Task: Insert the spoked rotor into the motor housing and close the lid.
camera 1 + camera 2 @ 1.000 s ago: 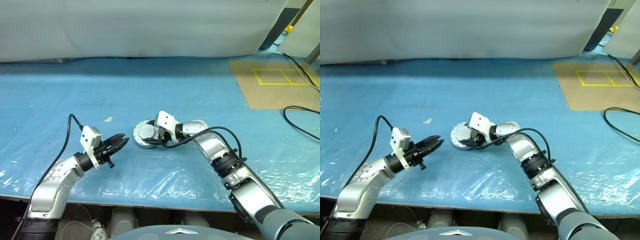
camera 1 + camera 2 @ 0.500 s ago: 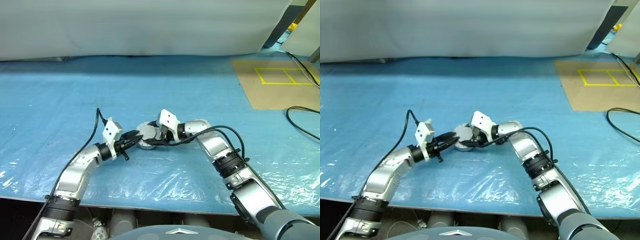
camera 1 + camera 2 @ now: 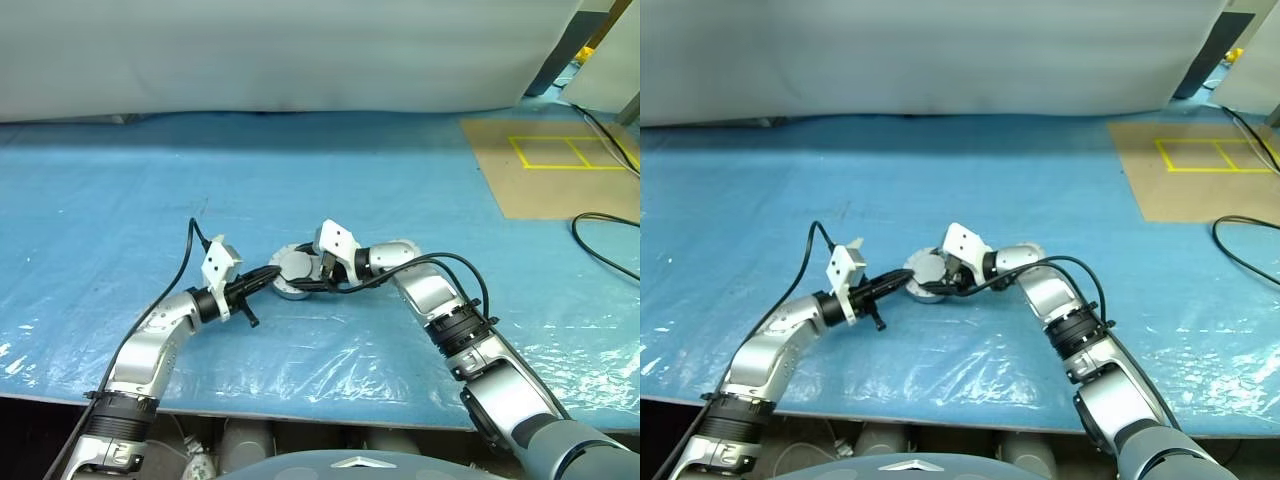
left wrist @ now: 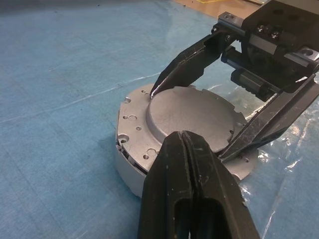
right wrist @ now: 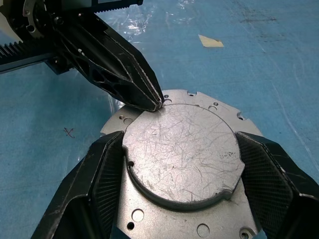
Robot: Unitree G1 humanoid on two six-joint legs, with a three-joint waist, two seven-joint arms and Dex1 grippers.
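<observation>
Between the right tool's [image 5: 182,164] jaws sits the lid [image 5: 182,154].

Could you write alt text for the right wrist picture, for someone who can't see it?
The right claw grips the raised disc of a round grey metal motor housing on blue sheeting, while the shut left claw touches its edge.

Your left arm reaches forward and inward, its wrist roughly level. Your left gripper [image 3: 270,274] has both fingers pressed together into one point, and that tip rests at the edge of the raised round face of the lid [image 5: 182,149]. Your right arm bends in from the other side, wrist tipped downward. Your right gripper [image 5: 182,164] stands spread wide, one finger against each side of that raised face.
</observation>
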